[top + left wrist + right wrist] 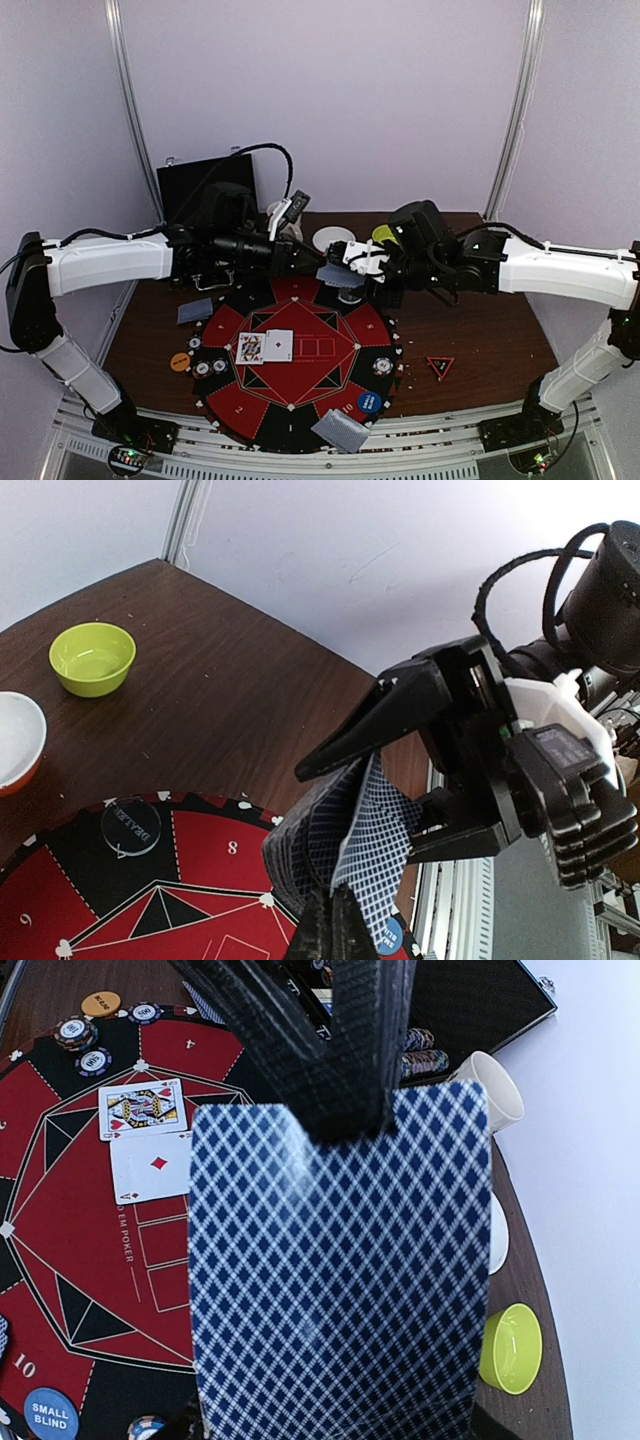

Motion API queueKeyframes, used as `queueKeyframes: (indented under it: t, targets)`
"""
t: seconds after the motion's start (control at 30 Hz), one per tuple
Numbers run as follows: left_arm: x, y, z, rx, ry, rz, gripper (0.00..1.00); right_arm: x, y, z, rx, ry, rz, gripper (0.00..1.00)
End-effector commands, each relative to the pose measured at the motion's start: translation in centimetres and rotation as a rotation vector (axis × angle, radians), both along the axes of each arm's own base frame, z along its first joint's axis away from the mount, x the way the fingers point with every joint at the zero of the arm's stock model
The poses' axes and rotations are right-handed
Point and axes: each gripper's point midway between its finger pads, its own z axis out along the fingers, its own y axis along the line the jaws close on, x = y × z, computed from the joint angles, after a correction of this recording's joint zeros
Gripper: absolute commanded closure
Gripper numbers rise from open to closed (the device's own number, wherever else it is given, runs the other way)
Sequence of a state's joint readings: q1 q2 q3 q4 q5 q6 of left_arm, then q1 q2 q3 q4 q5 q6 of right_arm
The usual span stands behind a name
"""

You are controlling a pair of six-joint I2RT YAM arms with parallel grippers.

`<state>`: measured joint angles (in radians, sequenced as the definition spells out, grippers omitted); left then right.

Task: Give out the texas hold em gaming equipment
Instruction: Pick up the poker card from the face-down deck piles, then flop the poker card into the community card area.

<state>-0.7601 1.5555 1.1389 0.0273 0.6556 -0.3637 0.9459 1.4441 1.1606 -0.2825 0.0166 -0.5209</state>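
A deck of blue-backed playing cards hangs above the far edge of the mat between both grippers. My right gripper is shut on the deck. My left gripper is shut on the edge of the deck's top card; its fingers reach in from above in the right wrist view. Two face-up cards lie on the mat. Face-down cards lie at the left and near edge. An orange disc, a blue disc, a triangle marker and striped chips lie around.
The round red-and-black mat covers the table's middle. A white bowl, a green bowl, a mug and an open black case stand at the back. A clear dealer disc lies on the mat.
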Motion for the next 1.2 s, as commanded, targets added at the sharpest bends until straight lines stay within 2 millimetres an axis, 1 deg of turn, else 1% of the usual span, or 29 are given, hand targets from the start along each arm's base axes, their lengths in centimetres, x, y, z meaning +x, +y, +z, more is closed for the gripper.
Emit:
queueKeyframes:
  t: [0.0,0.1,0.17,0.27,0.5,0.6,0.7,0.77,0.8,0.87,0.9,0.97,1.03,1.17]
  targets:
    - [-0.3,0.5,1.1,-0.018,-0.029,-0.006,1.00,0.0,-0.3,1.3,0.026,-0.030,-0.009,0.43]
    - [-0.5,0.5,1.6,-0.034,-0.040,-0.014,1.00,0.2,-0.5,1.2,0.025,-0.027,-0.017,0.43]
    - [-0.7,0.8,2.7,-0.061,-0.068,-0.016,1.00,0.3,-0.8,0.9,0.026,-0.017,-0.029,0.43]
    - [-0.4,1.8,4.1,-0.082,-0.109,0.013,1.00,0.5,-1.1,0.8,0.040,-0.011,-0.038,0.43]
    - [0.4,4.0,5.0,-0.066,-0.152,0.075,1.00,1.1,-1.6,0.3,0.054,0.007,-0.060,0.43]
    - [1.4,5.6,5.8,-0.043,-0.192,0.136,1.00,1.6,-2.2,0.3,0.071,0.005,-0.079,0.43]
    - [2.9,7.8,5.5,0.066,-0.264,0.243,1.00,2.0,-2.8,0.2,0.077,0.011,-0.100,0.43]
    - [4.4,9.6,4.2,0.193,-0.339,0.337,1.00,2.2,-3.3,0.4,0.080,0.012,-0.117,0.43]
    - [4.9,10.3,3.2,0.252,-0.352,0.359,1.00,2.2,-3.5,0.5,0.082,0.011,-0.124,0.43]
    - [5.2,10.9,0.9,0.357,-0.369,0.371,1.00,2.4,-4.0,0.9,0.091,0.005,-0.142,0.43]
    - [5.2,10.9,-0.5,0.414,-0.380,0.368,1.00,2.5,-4.3,1.1,0.096,0.001,-0.151,0.43]
    - [4.8,10.4,-2.7,0.521,-0.430,0.360,1.00,2.7,-5.1,1.5,0.101,-0.006,-0.174,0.43]
    - [4.3,9.5,-4.6,0.622,-0.499,0.352,1.00,3.0,-5.8,1.9,0.102,-0.010,-0.198,0.43]
    - [3.4,7.0,-7.8,0.829,-0.672,0.322,1.00,3.6,-7.3,2.5,0.105,-0.027,-0.256,0.43]
